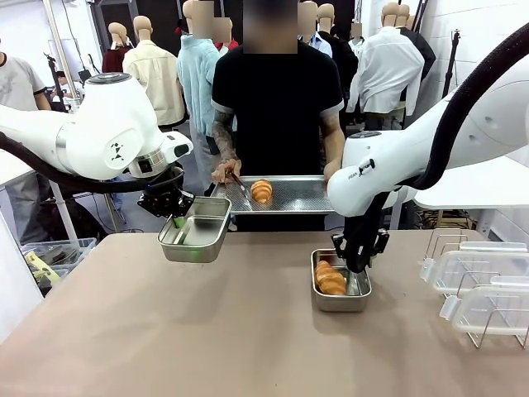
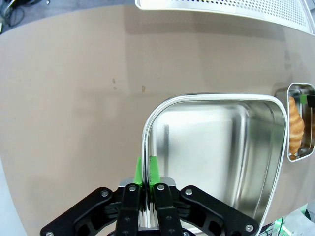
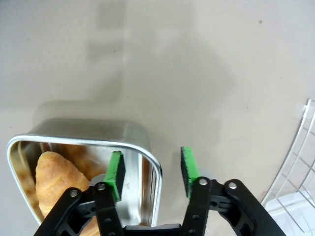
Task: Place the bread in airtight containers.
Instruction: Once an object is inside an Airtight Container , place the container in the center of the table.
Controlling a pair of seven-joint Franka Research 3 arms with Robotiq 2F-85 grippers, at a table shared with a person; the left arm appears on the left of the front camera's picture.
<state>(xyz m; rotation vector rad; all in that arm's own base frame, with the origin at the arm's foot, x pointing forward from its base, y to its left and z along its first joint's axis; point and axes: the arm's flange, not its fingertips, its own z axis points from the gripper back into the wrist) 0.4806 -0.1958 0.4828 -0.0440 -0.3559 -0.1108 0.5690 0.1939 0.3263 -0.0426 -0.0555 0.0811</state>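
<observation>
Front view: left tool [image 1: 177, 220] pinching rim of empty tin [image 1: 198, 236], apparently off desk [image 1: 207, 331], left of centre; thin grip may let it tip. Right tool [image 1: 358, 261] over filled tin [image 1: 354, 299], centre-right; finger gap unclear here. Tray croissant [image 1: 261, 191] on person's tray [image 1: 297, 197], upper centre

Left wrist view: empty tin's interior bare

Right wrist view: right tool spread astride filled tin's wall, packed croissant [image 3: 54, 179] lower left; rising askew could snag rim

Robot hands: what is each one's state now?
Left hand: closed on the empty tin.
Right hand: open, astride the wall of the croissant tin.
</observation>
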